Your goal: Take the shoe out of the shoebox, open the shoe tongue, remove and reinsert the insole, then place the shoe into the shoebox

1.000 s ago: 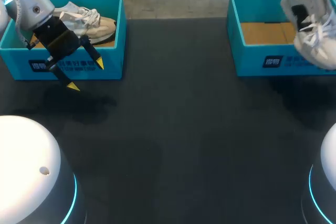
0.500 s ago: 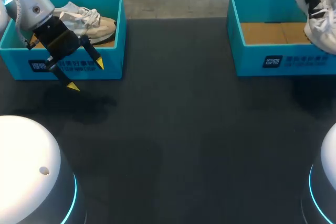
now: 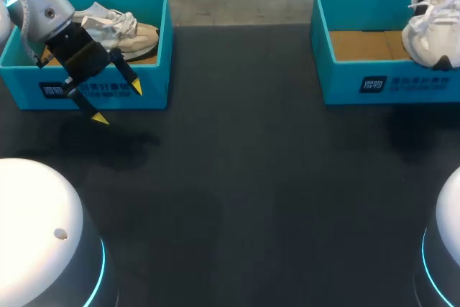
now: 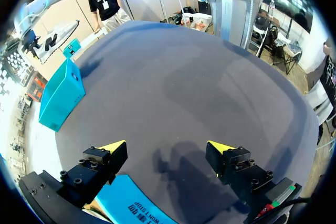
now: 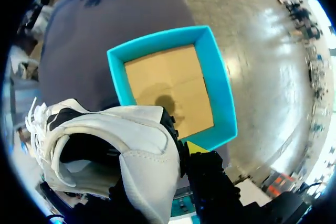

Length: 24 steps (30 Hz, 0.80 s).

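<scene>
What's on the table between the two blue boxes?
Nothing. In the head view, the dark table between the left box and the right box is bare.

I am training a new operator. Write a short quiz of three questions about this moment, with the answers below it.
1. True or false: a shoe lies on the floor of the right box.
2. Which claw is open, with nothing between its fingers? A) left B) right C) both
3. Fill in: the left box holds one ____.

Key
1. False. Its floor is bare; the right claw grips the held shoe in the air.
2. A. The left claw hangs open in front of the left box.
3. shoe
</scene>
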Each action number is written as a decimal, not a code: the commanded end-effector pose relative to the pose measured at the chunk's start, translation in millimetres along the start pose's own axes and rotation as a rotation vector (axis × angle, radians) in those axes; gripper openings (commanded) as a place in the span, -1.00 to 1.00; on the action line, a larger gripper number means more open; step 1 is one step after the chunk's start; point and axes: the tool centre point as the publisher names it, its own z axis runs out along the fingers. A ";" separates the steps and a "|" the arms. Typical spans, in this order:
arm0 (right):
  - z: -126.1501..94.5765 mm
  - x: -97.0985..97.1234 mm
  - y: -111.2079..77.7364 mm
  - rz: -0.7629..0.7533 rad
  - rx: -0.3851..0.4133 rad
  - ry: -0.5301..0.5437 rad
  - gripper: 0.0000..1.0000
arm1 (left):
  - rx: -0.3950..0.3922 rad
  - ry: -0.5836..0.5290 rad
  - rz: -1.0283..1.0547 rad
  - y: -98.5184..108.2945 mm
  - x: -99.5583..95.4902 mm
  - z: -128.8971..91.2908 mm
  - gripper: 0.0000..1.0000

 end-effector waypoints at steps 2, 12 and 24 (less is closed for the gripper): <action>-0.5 -7.9 -3.8 0.136 0.026 0.057 -1.00 | -0.001 0.005 0.000 0.4 -0.7 -0.7 1.00; 5.0 -8.2 -35.3 0.499 -0.052 0.098 -1.00 | -0.001 0.005 0.000 0.4 -0.7 -0.7 1.00; 14.2 -2.9 -50.6 0.831 -0.058 0.163 -1.00 | -0.001 0.005 0.000 0.4 -0.7 -0.7 1.00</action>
